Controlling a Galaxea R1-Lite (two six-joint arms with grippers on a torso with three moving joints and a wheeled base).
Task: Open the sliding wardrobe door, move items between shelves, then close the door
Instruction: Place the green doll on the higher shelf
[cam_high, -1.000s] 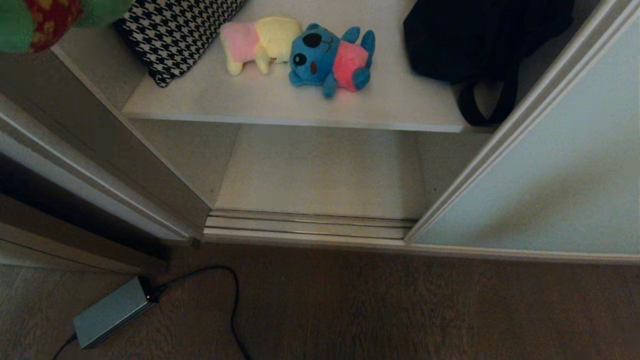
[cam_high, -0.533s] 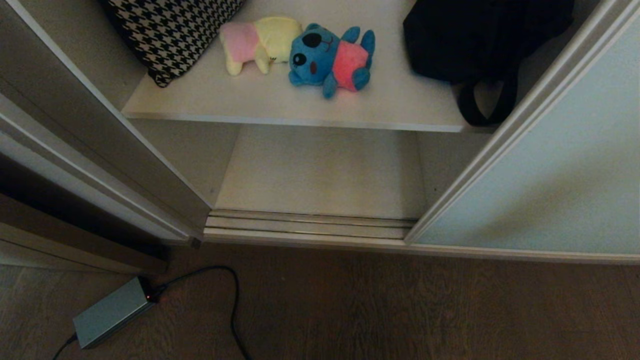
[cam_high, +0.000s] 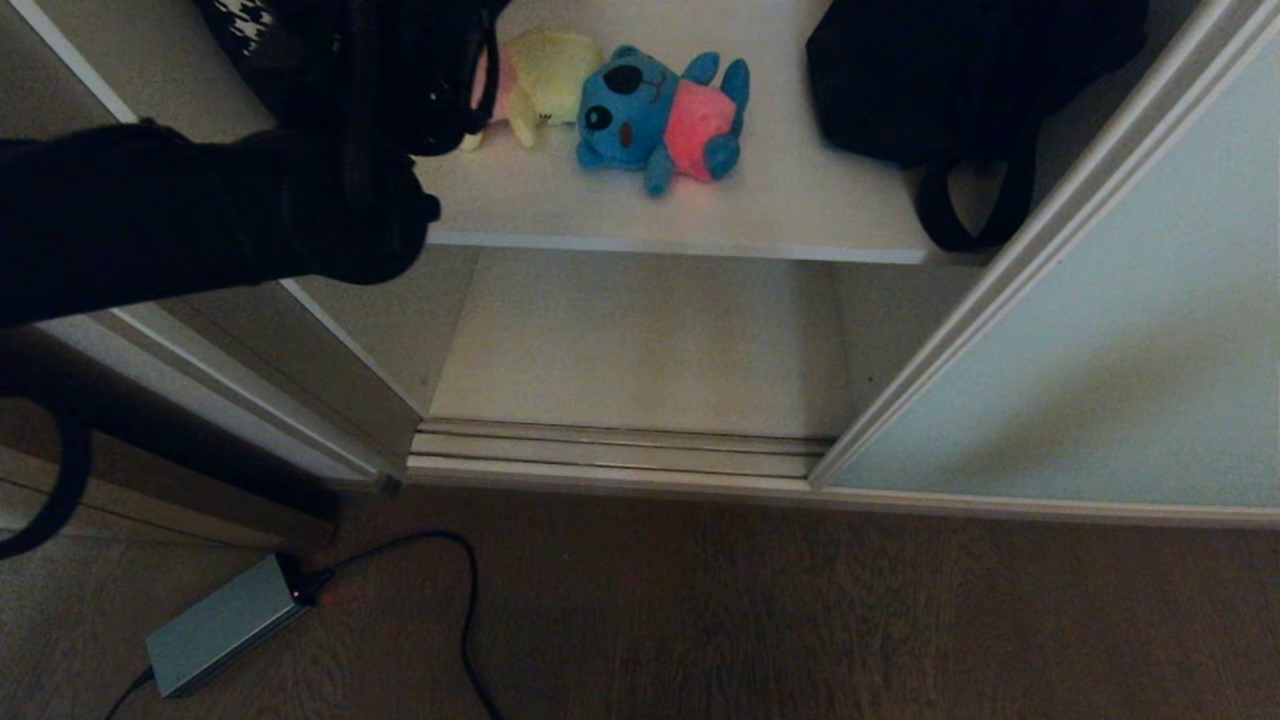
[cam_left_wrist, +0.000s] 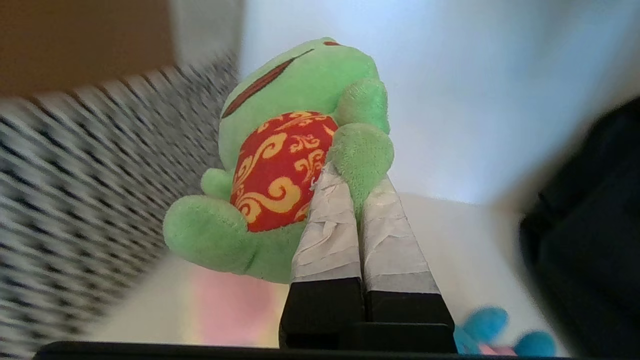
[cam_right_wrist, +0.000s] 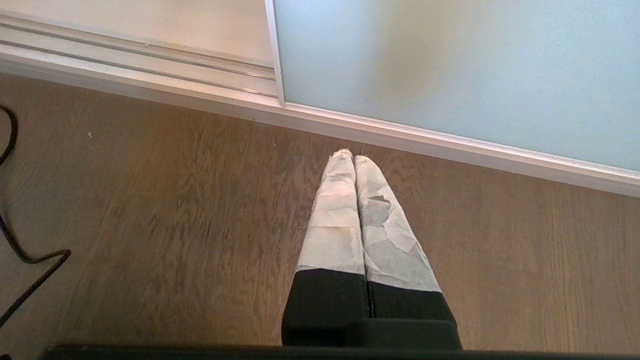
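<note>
- Left gripper (cam_left_wrist: 352, 187) is clamped on a green frog plush (cam_left_wrist: 295, 160), pinching one of its paws between the taped fingers (cam_left_wrist: 327, 235). The frog has a red belly patch with yellow swirls.
- In the head view the left arm (cam_high: 200, 210) reaches in from the left over the upper shelf (cam_high: 700, 215), covering most of the houndstooth cushion (cam_high: 240, 12) there. The frog itself can't be made out in that view.
- Blue plush (cam_high: 660, 115) with the pink belly lies on the upper shelf, touching the yellow plush (cam_high: 545, 75) beside it; the arm hides part of the yellow one.
- Black bag (cam_high: 960, 90) sits at the right end of that shelf, strap hanging over the front edge.
- Lower shelf (cam_high: 640, 345) sits below.
- Door (cam_high: 1100, 330) is slid off to the right, so the wardrobe's open.
- Right gripper (cam_right_wrist: 354, 160) hangs over the floor (cam_right_wrist: 150, 215) near the door's bottom rail, fingers pressed together, holding nothing.
- Power brick (cam_high: 220, 625) and cable lie on the floor out front.
</note>
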